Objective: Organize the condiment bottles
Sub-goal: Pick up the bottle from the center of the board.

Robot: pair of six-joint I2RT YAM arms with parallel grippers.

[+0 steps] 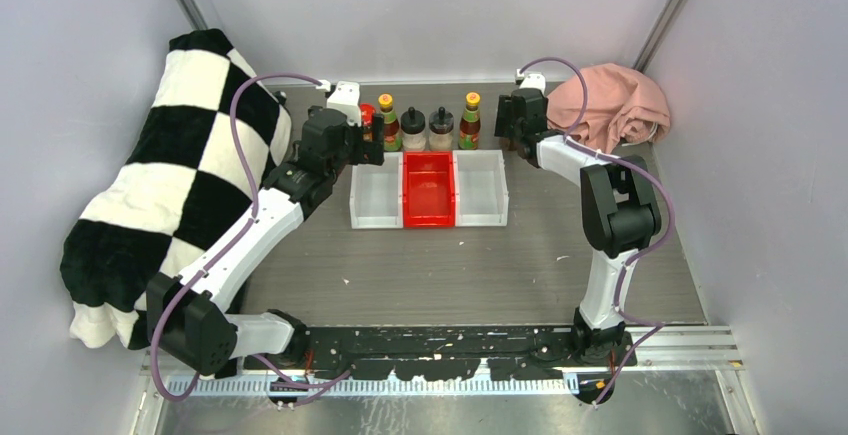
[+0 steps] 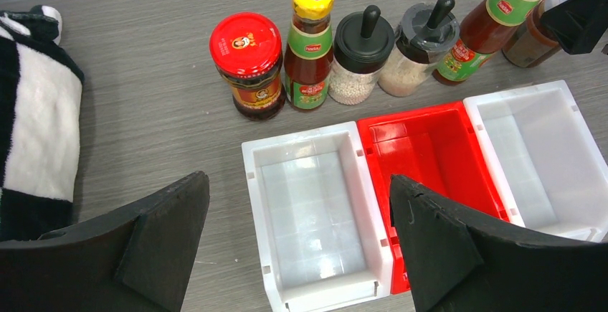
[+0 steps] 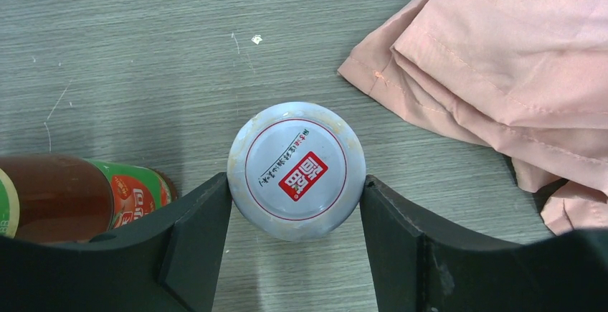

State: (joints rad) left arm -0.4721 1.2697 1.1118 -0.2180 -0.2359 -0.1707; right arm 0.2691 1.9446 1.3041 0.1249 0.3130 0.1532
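Along the top view's upper middle, the bottles point(image 1: 413, 127) stood in a row behind the bins point(image 1: 428, 222), the left gripper point(image 2: 297, 186) hung open above a white bin point(image 2: 251, 183) and the right gripper point(image 3: 295, 183) clasped a white-lidded jar point(image 3: 296, 171).

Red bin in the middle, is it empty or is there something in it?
Empty. In the left wrist view the red bin shows only its bare floor, with nothing inside; the top view agrees.
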